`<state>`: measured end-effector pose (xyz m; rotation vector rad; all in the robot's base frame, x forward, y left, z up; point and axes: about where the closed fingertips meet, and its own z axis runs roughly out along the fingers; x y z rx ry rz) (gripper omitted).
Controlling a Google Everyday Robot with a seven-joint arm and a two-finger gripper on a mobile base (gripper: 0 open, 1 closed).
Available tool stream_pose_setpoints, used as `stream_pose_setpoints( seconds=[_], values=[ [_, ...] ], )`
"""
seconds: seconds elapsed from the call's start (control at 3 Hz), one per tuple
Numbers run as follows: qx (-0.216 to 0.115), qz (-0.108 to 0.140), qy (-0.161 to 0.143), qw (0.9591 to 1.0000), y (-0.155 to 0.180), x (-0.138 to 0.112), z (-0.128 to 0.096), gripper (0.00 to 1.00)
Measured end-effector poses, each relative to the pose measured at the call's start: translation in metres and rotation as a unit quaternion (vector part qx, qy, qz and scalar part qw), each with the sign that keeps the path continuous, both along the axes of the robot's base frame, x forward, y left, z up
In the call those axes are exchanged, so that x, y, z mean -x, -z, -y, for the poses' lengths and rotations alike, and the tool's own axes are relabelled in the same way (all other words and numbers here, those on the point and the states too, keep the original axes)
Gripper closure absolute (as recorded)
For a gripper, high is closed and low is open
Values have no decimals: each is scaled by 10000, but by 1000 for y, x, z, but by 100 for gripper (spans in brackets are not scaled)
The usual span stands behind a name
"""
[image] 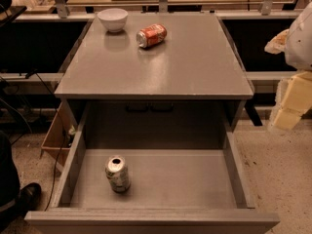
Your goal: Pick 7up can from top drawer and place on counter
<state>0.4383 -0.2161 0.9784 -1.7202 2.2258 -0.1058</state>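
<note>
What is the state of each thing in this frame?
Drawer: pulled open.
7up can: on the drawer floor, left of middle, not held; upright.
Orange-red can: lying on its side on the counter.
Bowl: upright at the counter's far left.
Gripper: at the right edge of view, beside the counter, outside the drawer.
</note>
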Motion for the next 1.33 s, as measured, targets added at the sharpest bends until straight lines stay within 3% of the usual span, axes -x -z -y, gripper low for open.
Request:
stream_pose_setpoints(
  seconds=[0.33,0.67,1.0,1.33],
  values=[
    [-50,-13,-1,10000,2,-1,-1,0],
    [-786,-223,-14,9967,30,-16,-14,0],
    [-1799,-593,-181,9817,84,-35,-64,0],
    [-2606,-987,-376,9597,129,-33,-118,0]
  ],
)
